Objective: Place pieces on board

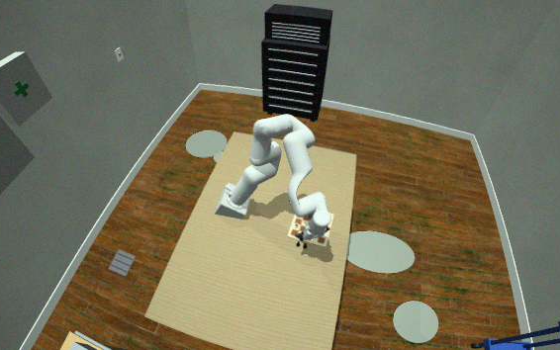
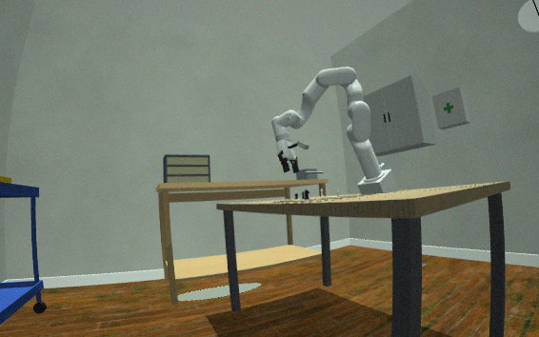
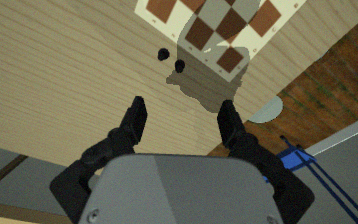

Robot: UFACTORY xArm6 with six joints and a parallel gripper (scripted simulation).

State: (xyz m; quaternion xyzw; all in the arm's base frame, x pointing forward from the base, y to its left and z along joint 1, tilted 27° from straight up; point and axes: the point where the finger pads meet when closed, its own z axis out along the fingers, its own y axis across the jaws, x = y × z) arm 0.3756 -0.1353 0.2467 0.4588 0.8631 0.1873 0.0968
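Workshop-like room, black tool chest, wall first-aid box, blue cart

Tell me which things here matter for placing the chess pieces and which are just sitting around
For the job:
- chessboard
- two dark pieces standing beside the board
- gripper, jaws open and holding nothing
- table bearing the board

Just about:
- black drawer cabinet
- blue cart
- first-aid box
- second table
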